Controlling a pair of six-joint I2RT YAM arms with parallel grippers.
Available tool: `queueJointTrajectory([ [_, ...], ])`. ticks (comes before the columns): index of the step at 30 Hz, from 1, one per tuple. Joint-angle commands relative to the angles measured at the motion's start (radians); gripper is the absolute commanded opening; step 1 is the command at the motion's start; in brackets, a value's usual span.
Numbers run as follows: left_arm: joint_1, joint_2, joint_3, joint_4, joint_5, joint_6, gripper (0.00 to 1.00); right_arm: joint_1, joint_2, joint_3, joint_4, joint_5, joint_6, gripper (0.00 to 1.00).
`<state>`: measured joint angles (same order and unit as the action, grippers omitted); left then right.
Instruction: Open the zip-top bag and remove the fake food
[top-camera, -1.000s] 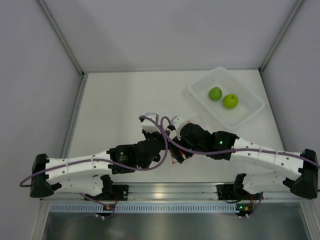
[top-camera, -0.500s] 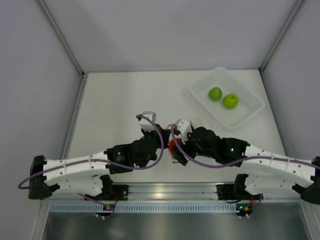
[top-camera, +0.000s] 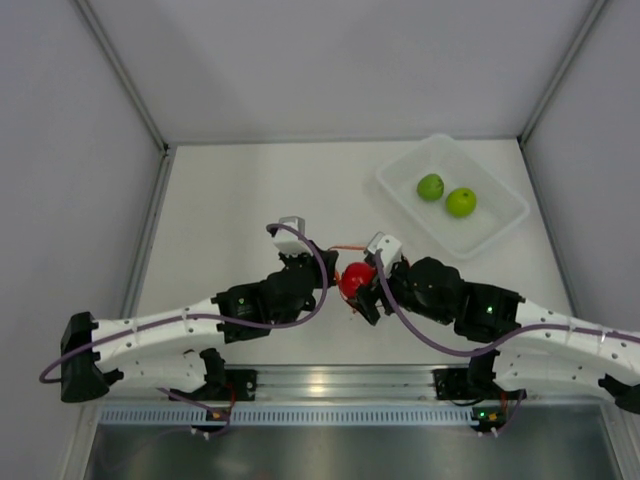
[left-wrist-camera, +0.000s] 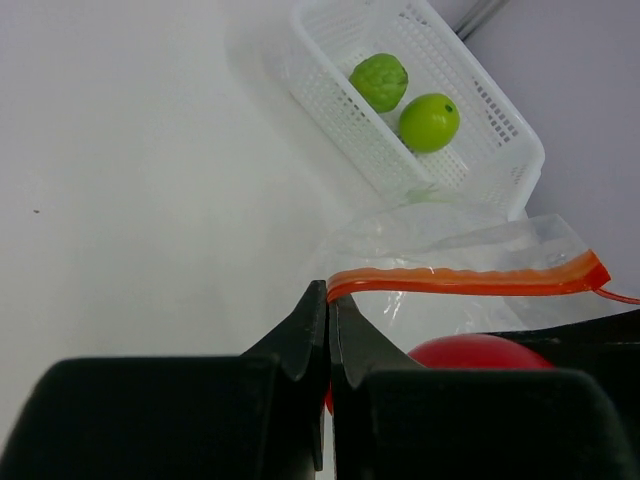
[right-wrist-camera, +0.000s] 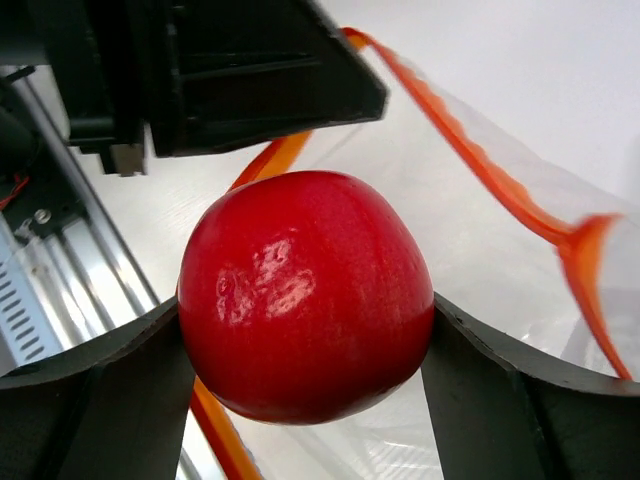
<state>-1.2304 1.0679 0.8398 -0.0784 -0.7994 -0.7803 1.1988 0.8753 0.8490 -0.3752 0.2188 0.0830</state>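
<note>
I've the left gripper (left-wrist-camera: 328, 312) pinched on the orange strip (left-wrist-camera: 460, 280) of the clear crinkly bag (left-wrist-camera: 470, 240), right gripper (right-wrist-camera: 305, 380) clamping the red plastic ball (right-wrist-camera: 305, 290); next, into the white mesh basket (left-wrist-camera: 335, 105).

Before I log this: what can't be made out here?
Top external: small clear crinkly zip-top bag mostly hidden under two black wrists.
Left wrist: lower half of the red plastic ball hidden behind the black left gripper.
Right wrist: whether the ball is clear of the bag's mouth; ball blocks it.
</note>
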Motion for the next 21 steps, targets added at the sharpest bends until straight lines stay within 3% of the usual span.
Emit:
queueJointTrajectory([
  [1,0.017,-0.005,-0.014,0.031,-0.034,-0.020,0.00,0.016,-0.065,-0.024,0.116,0.171,0.038,0.20],
  [6,0.028,0.000,-0.016,0.031,-0.015,-0.037,0.00,0.013,-0.137,-0.073,0.228,0.148,0.046,0.20],
  [14,0.029,0.058,0.022,0.008,-0.017,-0.089,0.00,0.013,-0.099,-0.047,0.435,0.082,0.145,0.18],
  [21,0.089,0.096,0.068,-0.058,0.029,-0.129,0.00,-0.008,-0.073,0.088,0.423,0.145,0.233,0.15],
])
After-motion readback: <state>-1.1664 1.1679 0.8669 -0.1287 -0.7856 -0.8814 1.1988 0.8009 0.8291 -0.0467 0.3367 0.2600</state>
